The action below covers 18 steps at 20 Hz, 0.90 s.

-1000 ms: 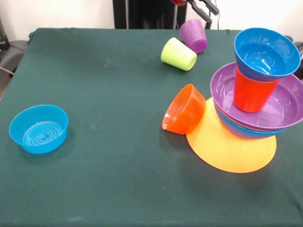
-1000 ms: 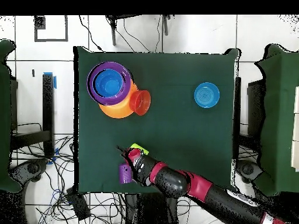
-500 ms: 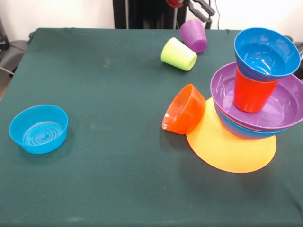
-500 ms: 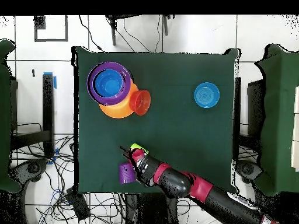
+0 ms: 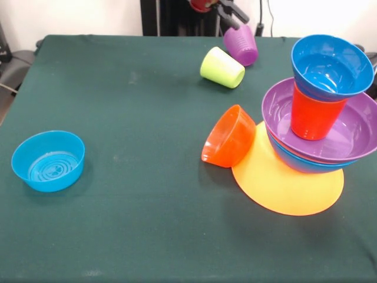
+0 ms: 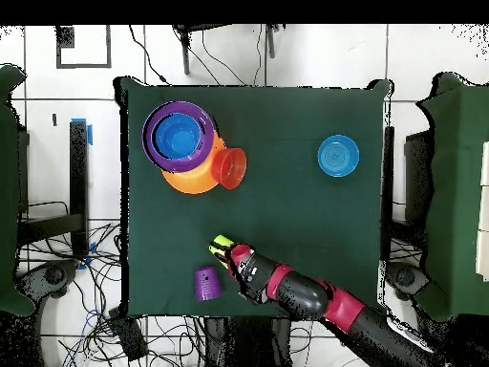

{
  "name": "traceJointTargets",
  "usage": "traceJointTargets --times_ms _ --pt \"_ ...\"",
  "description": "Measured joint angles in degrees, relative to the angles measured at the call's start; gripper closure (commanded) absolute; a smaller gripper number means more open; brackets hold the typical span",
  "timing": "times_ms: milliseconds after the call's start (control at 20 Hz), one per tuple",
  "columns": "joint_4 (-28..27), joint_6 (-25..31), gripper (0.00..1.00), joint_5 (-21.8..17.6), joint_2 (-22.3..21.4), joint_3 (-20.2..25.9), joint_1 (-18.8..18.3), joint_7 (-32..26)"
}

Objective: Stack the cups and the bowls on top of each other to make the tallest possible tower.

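Observation:
The tower [image 5: 318, 127] stands at the right: an upturned orange-yellow bowl [image 5: 283, 186], a blue bowl, a purple bowl [image 5: 353, 135], an orange cup [image 5: 312, 118] and a blue bowl [image 5: 330, 62] on top. In the overhead view the tower [image 6: 181, 139] is at the upper left. A small orange bowl [image 5: 230, 137] lies on its side against the tower's base. The lime green cup [image 5: 222, 67] and the purple cup [image 5: 241, 44] lie on their sides at the far edge. My gripper [image 5: 234, 15] hangs above them; in the overhead view it [image 6: 225, 252] is over the green cup [image 6: 222, 242]. The yellow cup is out of view.
A light blue bowl [image 5: 48, 160] sits upright at the left of the green table [image 5: 135, 106], far from the tower. In the overhead view this bowl [image 6: 338, 156] is at the right and the purple cup [image 6: 206, 283] is near the table's bottom edge.
My gripper has moved a little, still above the green cup. The cups, bowls and tower have not moved.

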Motion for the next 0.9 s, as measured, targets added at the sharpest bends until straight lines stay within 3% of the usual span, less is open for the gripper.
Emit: traceJointTargets --times_ms 350,900 --pt "-0.97 3.89 0.0 -0.02 -2.33 -0.01 -1.23 0.0" --pt "-3.32 4.53 0.0 -1.94 -1.96 -0.07 -2.87 0.0"
